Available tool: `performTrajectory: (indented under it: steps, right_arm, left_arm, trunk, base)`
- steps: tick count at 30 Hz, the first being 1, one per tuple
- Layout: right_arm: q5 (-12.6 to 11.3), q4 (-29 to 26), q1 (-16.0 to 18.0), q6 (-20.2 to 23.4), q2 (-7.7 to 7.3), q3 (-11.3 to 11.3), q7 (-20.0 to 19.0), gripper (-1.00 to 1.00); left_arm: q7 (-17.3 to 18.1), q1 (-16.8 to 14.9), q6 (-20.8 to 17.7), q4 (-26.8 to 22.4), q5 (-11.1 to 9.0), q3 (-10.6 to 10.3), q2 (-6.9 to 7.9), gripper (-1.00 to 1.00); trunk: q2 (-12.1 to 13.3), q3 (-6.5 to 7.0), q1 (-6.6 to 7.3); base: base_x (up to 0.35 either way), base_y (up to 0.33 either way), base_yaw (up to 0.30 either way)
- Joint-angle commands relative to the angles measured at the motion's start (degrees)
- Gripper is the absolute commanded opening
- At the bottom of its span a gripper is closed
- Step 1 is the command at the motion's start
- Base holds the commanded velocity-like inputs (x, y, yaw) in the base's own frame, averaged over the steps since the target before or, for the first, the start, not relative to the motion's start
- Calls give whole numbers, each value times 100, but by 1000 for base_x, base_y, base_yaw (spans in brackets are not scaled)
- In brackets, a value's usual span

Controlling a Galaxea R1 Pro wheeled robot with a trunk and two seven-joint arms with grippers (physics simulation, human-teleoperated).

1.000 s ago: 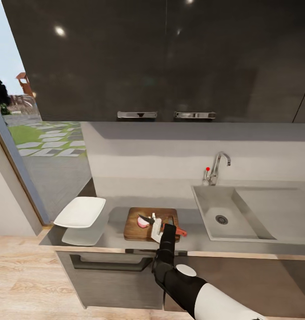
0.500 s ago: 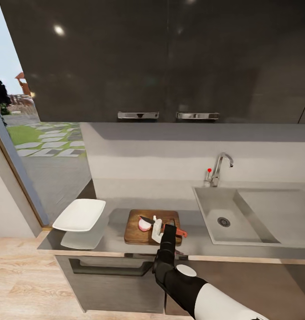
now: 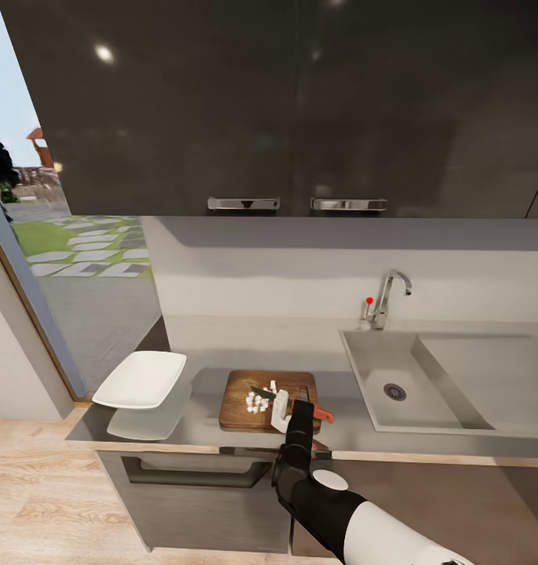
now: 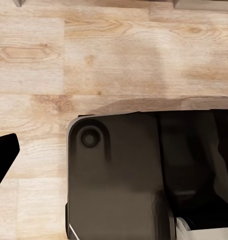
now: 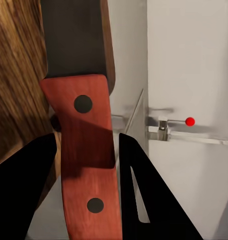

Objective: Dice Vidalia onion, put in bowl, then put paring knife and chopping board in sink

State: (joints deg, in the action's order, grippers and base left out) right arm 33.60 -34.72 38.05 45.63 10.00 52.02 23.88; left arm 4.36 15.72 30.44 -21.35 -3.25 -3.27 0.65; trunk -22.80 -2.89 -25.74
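Onion diced on board; my right end effector point(image 3: 280, 408) is gripping the knife point(image 5: 86, 125).

I am holding the knife by its red handle, fingers point(image 5: 143, 200) clamped on either side, the dark blade lying over the board point(image 3: 241, 412) above the onion bits point(image 3: 257, 402), which are sitting in a small pale cluster near the board's middle. The board is resting on the grey surface point(image 3: 198, 428) between the bowl point(image 3: 141, 379), which is overhanging the surface's left end, and the sink point(image 3: 379, 365), right. My left end effector: one dark finger point(image 4: 3, 155) is showing over the wooden floor point(image 4: 94, 60) and the robot's dark base point(image 4: 118, 185); cannot tell whether it is open.
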Motion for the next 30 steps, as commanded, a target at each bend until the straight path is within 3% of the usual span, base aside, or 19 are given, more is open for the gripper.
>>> performTrajectory:
  steps: [1,11,15,17,19,21,22,26,29,30]
  right_arm:
    - [-11,6,9,34,0,33,20,-100]
    - [-4,9,9,27,0,37,23,-100]
    - [8,-67,9,-159,0,24,56,-100]
    - [13,-173,9,-271,0,-28,76,-100]
    - [7,-417,9,-334,0,-216,84,-100]
    - [2,-805,9,-366,0,-704,78,-100]
    - [0,-1133,9,-388,0,-1240,58,-100]
    - [-7,-1948,9,-563,0,-2809,-51,-100]
    - [-10,-2424,9,-788,0,-3638,-595,-100]
    - [-10,-2576,9,-839,-118,-3887,-875,-100]
  left_arm:
    - [3,2,6,-9,-35,-33,5,100]
    - [3,2,6,-9,-35,-33,5,100]
    - [3,2,6,-6,-35,-33,5,100]
    - [3,2,6,4,-35,-33,5,100]
    - [3,2,6,49,-35,-33,5,100]
    - [3,2,6,101,-35,-30,5,100]
    - [3,2,6,123,-35,-31,5,100]
    - [-2,2,7,175,-35,-30,5,100]
    - [-5,0,16,182,-35,-27,5,100]
    - [-5,-1,22,179,-35,-26,5,100]
  trunk:
    - [-12,-12,-4]
    - [-12,-12,-4]
    - [-12,-12,-4]
    - [-12,-12,-4]
    - [-12,-12,-4]
    - [-12,-12,-4]
    - [-12,-12,-4]
    - [-12,-12,-4]
    - [-12,-12,-4]
    - [-12,-12,-4]
  base:
    - [0,0,0]
    - [0,0,0]
    - [0,0,0]
    - [0,0,0]
    - [0,0,0]
    - [0,0,0]
    - [0,0,0]
    - [0,0,0]
    - [0,0,0]
    - [0,0,0]
